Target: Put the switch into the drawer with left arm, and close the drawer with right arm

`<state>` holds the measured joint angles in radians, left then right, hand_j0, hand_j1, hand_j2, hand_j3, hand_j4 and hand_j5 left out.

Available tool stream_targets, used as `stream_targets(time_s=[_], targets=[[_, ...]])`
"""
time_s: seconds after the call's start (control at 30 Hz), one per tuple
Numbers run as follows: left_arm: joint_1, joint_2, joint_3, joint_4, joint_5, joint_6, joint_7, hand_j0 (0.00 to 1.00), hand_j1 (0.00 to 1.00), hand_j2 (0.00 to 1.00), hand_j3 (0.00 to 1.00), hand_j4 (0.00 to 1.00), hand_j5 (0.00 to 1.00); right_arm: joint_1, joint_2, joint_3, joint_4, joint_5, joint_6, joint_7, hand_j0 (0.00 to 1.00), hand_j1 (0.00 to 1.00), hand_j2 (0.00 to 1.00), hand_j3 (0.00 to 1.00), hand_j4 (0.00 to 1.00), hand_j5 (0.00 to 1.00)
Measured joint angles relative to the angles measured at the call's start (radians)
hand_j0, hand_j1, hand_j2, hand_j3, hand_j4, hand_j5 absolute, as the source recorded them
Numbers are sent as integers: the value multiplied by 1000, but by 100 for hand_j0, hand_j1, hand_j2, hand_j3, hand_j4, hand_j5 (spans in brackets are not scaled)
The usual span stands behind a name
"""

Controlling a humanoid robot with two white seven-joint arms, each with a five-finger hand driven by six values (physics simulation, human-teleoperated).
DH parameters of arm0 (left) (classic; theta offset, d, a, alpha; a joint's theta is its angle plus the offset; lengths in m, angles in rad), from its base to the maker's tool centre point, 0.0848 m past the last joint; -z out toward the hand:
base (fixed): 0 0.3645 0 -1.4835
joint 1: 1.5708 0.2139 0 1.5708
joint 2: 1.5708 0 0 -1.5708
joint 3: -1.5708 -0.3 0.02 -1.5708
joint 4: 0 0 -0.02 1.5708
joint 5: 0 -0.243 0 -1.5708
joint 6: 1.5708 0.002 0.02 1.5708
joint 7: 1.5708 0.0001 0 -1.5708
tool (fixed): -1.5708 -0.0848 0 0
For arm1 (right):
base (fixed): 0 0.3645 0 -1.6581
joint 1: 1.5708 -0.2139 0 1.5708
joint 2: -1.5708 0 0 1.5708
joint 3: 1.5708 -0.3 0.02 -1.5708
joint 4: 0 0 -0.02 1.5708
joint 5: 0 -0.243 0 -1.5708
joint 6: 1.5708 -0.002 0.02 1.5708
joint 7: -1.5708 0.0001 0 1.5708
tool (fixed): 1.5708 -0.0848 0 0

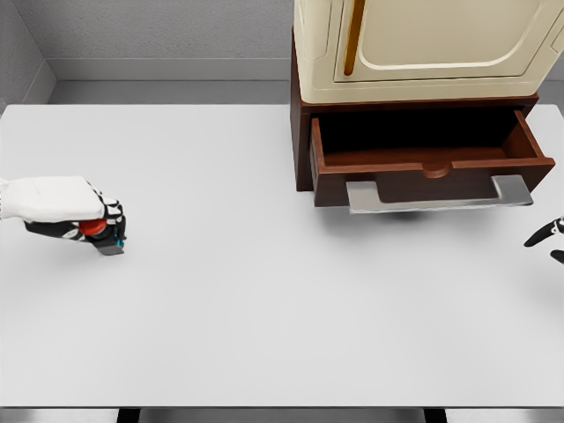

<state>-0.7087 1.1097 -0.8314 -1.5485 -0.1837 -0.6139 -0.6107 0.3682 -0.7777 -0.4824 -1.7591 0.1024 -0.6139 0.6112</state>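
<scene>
At the table's left edge my left hand (99, 227) is curled around the switch (104, 238), a small dark grey box with a red button; its lower corner pokes out under the fingers. The brown wooden drawer (429, 159) stands pulled open at the back right, with a flat metal handle (439, 196) across its front. Its inside looks dark and bare. Only the black fingertips (546, 233) of my right hand show at the right edge, below and to the right of the handle, spread and holding nothing.
A cream cabinet (423, 44) with a rounded door sits on top of the drawer's brown frame. The white table (264, 291) stretches between the left hand and the drawer. Grey walls stand behind.
</scene>
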Motion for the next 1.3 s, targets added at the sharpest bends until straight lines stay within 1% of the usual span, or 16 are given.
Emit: stream_targets(time_s=[0.13, 0.27, 0.47, 0.57, 0.6, 0.63, 0.87, 0.97, 1.1, 1.13, 1.3], targets=[[-32, -30, 1, 1, 44, 0, 0, 41, 41, 41, 41, 41, 41, 0, 0, 1, 0, 0, 0, 0, 55, 55, 55, 55, 55, 55], [-60, -65, 1, 1, 105, 0, 0, 41, 41, 41, 41, 41, 41, 0, -1, 1, 0, 0, 0, 0, 55, 55, 55, 55, 55, 55], [-74, -141, 0, 2, 152, -1, -1, 41, 41, 41, 41, 41, 41, 0, -1, 1, 0, 0, 0, 0, 55, 55, 55, 55, 55, 55], [-86, -180, 1, 2, 173, -1, 0, 41, 41, 41, 41, 41, 41, 0, -1, 1, 0, 0, 0, 0, 55, 55, 55, 55, 55, 55], [-98, -191, 1, 1, 179, -2, -1, 41, 41, 41, 41, 41, 41, 0, -1, 1, 0, 0, 0, 0, 55, 55, 55, 55, 55, 55], [-104, -203, 1, 1, 185, -1, -1, 41, 41, 41, 41, 41, 41, 11, -1, 3, 0, 0, 0, 0, 55, 55, 55, 55, 55, 55], [-140, -311, 1, 1, 198, -2, -1, 41, 41, 41, 41, 41, 41, 23, -24, 26, 0, 0, 0, 0, 55, 55, 55, 55, 55, 55], [-155, -349, 1, 2, 201, -2, -1, 41, 41, 41, 41, 41, 41, 11, -30, 29, 0, 1, 0, 0, 55, 55, 55, 55, 55, 55], [-160, -373, 2, 2, 205, -1, -1, 40, 40, 40, 40, 40, 40, 8, -32, 39, 1, 1, 0, 0, 56, 56, 56, 56, 56, 56], [-166, -375, 2, 2, 205, -1, -1, 38, 38, 38, 38, 38, 38, 6, -33, 46, 1, 2, 0, 0, 56, 56, 56, 56, 56, 56], [-199, -396, 2, 2, 206, 0, -1, 35, 35, 35, 35, 35, 35, 6, -35, 63, 1, 3, 0, 0, 56, 56, 56, 56, 56, 56]])
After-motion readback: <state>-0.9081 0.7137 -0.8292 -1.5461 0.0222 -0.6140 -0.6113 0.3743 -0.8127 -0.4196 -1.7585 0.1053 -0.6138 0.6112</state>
